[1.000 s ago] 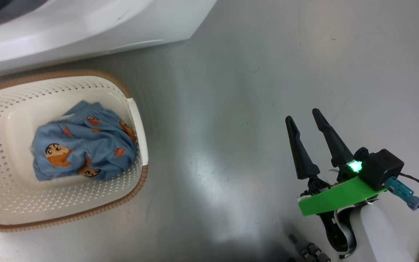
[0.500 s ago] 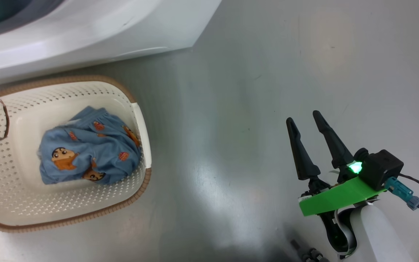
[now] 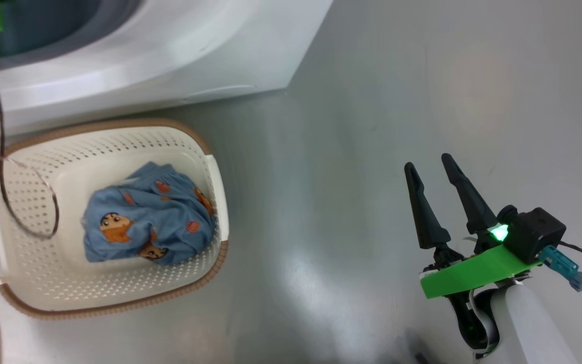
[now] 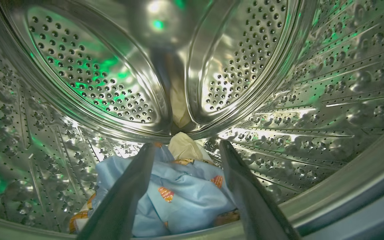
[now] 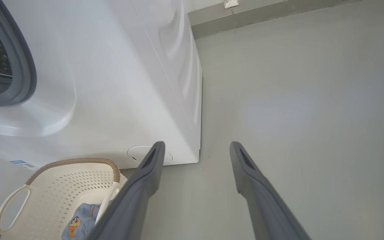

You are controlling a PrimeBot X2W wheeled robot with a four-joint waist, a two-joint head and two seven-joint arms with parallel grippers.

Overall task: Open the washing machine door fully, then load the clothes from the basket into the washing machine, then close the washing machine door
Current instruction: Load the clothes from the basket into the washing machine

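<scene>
Pulling the left gripper [image 4: 187,146] out of the machine is where I judge the main risk lies. Its two fingers stand spread wide and empty inside the perforated steel drum [image 4: 78,83], straddling the light blue garment [image 4: 185,196] that lies low at the drum's front. A fingertip could snag a fold and drag the cloth over the lip. A dark cable [image 3: 0,116] hangs from that arm across the basket [image 3: 94,124] in the head view, and it might hook the brown rim or a handle and shift the basket. One more printed blue garment [image 3: 149,230] sits bunched in the basket, just beside the front of the washing machine [image 3: 170,65], so shutting the door now would leave it behind. The right gripper [image 3: 427,163] hangs with jaws apart, holding nothing, well away over the floor [image 3: 346,151]. That floor is smooth, grey and slightly glossy. In the right wrist view it runs to a darker skirting strip [image 5: 278,13] at the foot of a pale wall.
</scene>
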